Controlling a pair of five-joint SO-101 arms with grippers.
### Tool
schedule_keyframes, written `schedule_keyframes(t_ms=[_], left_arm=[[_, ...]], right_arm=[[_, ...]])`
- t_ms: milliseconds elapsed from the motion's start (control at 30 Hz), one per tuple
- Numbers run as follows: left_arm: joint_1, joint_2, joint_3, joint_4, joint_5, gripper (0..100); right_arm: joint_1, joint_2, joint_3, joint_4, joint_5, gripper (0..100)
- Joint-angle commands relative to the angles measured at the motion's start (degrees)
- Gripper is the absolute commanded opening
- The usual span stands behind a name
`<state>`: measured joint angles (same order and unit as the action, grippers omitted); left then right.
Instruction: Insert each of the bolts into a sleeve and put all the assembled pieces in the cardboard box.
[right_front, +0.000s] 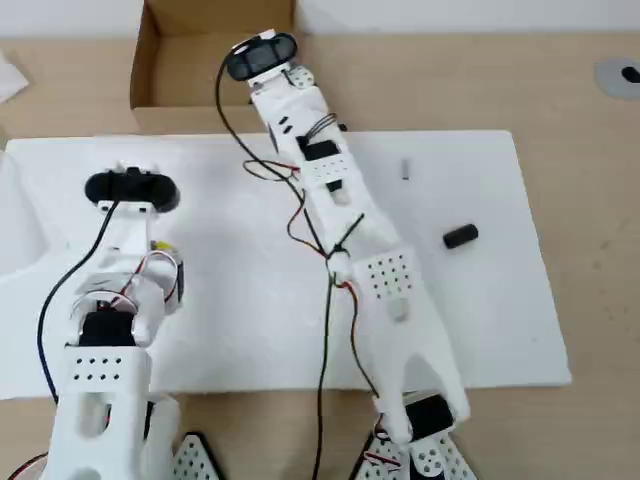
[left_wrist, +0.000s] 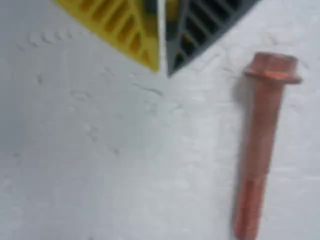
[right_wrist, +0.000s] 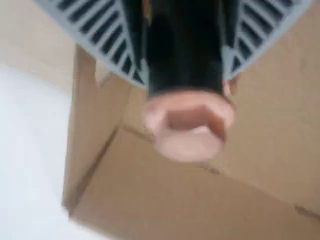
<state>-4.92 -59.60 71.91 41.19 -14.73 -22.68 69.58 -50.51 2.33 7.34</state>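
Observation:
My right gripper (right_wrist: 185, 75) is shut on a black sleeve (right_wrist: 185, 50) with a copper bolt in it; the bolt's hex head (right_wrist: 187, 125) sticks out of the sleeve's end. It hangs over the open cardboard box (right_wrist: 150, 190), where the right arm (right_front: 330, 180) stretches to the box (right_front: 180, 60). My left gripper (left_wrist: 162, 67) is shut on nothing, its yellow and grey tips close above the white foam. A loose copper bolt (left_wrist: 262, 145) lies just beside it. A bare black sleeve (right_front: 460, 237) and a small bolt (right_front: 406, 168) lie at the foam's right.
A white foam board (right_front: 230, 300) covers most of the wooden table. The left arm (right_front: 120, 290) stands over its left part. A grey disc (right_front: 620, 75) sits at the table's far right corner, and a white scrap (right_front: 8, 75) lies at the far left.

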Motion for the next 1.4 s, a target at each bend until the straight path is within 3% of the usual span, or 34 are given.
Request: schedule_keyframes(t_ms=[0, 100, 300, 533, 633, 767, 867, 1067, 1200, 1367], left_arm=[[0.97, 0.04, -0.62, -1.14, 2.81, 0], [0.88, 0.04, -0.53, -2.73, 4.31, 0], [0.62, 0.04, -0.79, -2.64, 5.54, 6], [-7.82, 0.13, -4.22, -1.23, 17.76, 10], [-10.37, 0.75, -8.62, 4.48, 22.24, 11], [-10.46, 7.25, -15.91, 10.20, 23.12, 11], [-10.37, 15.25, -21.63, 10.64, 21.10, 11], [-10.55, 33.45, -35.52, 11.25, 7.30, 11], [-10.46, 45.32, -46.51, 20.04, 4.13, 11], [-10.81, 55.96, -58.55, 29.80, -2.64, 11]], right_arm=[[0.66, 2.86, -10.95, 4.40, 6.42, 1.8], [0.66, 7.60, -15.52, 5.63, 10.20, 8.6], [0.57, 14.11, -24.13, 8.79, 10.55, 24.0], [0.40, 18.51, -36.09, 16.70, 10.20, 25.3], [0.40, 20.09, -43.21, 22.42, 10.11, 25.3], [0.66, 19.56, -45.05, 26.29, 7.47, 25.3], [1.27, 16.40, -45.23, 28.84, 4.75, 25.3], [3.47, 6.02, -45.14, 44.92, -1.05, 25.3], [4.18, -0.66, -45.05, 65.76, -3.69, 25.3], [4.44, -7.08, -45.05, 83.87, -4.31, 25.1]])
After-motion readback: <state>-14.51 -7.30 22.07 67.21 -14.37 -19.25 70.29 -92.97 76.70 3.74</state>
